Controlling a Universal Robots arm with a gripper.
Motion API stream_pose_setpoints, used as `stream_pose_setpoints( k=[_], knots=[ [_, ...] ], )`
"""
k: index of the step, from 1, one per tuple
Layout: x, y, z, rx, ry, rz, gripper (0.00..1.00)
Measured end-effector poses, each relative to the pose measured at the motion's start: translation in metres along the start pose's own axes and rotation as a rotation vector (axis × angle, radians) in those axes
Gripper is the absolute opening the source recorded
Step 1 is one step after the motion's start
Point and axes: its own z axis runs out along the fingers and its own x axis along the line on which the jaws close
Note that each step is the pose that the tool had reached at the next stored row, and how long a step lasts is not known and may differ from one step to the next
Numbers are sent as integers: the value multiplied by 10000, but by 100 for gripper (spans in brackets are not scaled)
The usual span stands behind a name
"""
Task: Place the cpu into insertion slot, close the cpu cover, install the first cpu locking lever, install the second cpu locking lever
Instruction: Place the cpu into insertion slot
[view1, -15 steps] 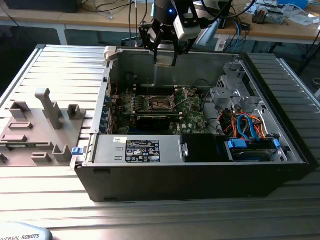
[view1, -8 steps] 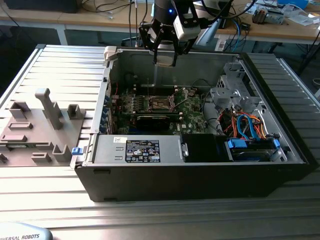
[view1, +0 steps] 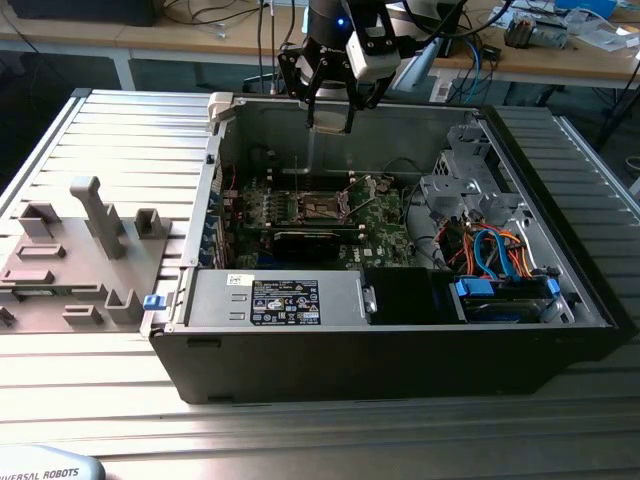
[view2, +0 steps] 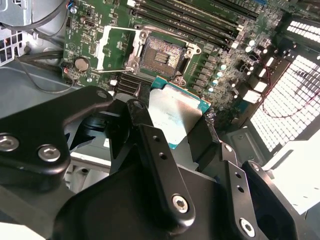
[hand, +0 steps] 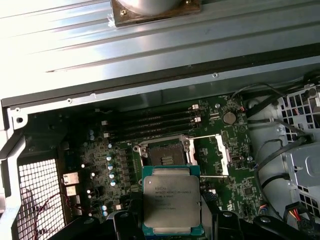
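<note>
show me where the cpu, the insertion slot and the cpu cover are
cpu (hand: 172, 200): first wrist view, middle of its metal top
insertion slot (hand: 164, 153): first wrist view, centre of the dark socket
cpu cover (view2: 105, 50): second wrist view, silver frame bar beside its window

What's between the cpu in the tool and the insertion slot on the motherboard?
Nothing. In both wrist views the cpu, held by the tool, sits apart from the insertion slot with no object between them.

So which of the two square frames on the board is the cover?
The cover: green board shows through its window. The socket beside it has a dark centre. The gripper holds the cpu.
</note>
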Motion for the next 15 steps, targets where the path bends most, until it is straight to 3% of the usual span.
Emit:
stream_pose_setpoints(
  k=[15],
  knots=[
    [0,0,0,6,-13,179,54]
  ],
)
